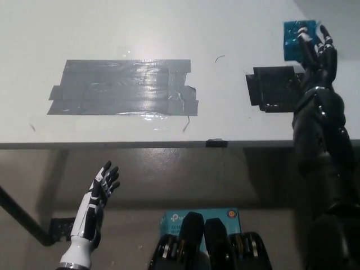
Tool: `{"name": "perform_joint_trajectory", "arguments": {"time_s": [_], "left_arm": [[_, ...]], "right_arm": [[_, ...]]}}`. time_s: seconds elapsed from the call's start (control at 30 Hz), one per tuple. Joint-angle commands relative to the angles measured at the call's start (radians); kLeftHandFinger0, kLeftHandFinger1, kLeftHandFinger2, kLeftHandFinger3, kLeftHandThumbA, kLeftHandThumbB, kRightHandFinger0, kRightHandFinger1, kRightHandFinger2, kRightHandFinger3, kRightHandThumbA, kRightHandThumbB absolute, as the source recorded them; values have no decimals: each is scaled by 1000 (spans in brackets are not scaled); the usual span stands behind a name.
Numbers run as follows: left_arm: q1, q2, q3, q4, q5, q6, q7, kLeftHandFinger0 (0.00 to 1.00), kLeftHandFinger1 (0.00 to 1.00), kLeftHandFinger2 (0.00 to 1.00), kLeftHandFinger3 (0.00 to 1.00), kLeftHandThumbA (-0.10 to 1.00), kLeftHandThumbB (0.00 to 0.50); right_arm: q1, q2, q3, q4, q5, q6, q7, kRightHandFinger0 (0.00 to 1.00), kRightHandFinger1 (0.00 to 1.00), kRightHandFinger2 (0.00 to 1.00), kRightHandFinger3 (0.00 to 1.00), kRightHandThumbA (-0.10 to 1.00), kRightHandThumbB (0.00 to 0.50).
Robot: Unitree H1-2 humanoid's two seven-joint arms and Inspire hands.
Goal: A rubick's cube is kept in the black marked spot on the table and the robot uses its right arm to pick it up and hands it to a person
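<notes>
The Rubik's cube, showing a blue face, is held up over the far right of the table. My black right hand is shut on it, fingers wrapped over its right and lower sides. The black marked spot lies bare on the table just below and left of the cube. My white left hand hangs open below the table's front edge at the lower left, holding nothing.
A large patch of grey tape covers the table's middle left. The table's front edge runs across the picture. A blue box sits on the floor below. No person is in view.
</notes>
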Motion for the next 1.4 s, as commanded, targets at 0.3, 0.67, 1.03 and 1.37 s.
{"name": "perform_joint_trajectory", "arguments": {"time_s": [0.3,0.67,1.03,1.37], "left_arm": [[-13,13,-1,-15,16,-12,0,1000,1000,1000,1000,1000,16],[-11,13,-3,-17,8,-11,-8,1000,1000,1000,1000,1000,12],[-11,12,-6,-19,11,-8,-8,1000,1000,1000,1000,1000,25],[-5,14,-11,-30,20,-1,-7,1000,1000,1000,1000,1000,28]], "right_arm": [[-158,67,-78,-263,359,292,89,0,443,936,1000,-100,95],[-282,102,-63,-46,358,237,94,0,436,939,1000,-100,94],[-335,121,-45,183,326,159,115,0,346,884,1000,-100,114],[-352,109,-18,401,288,41,129,0,342,895,1000,-100,155]]}}
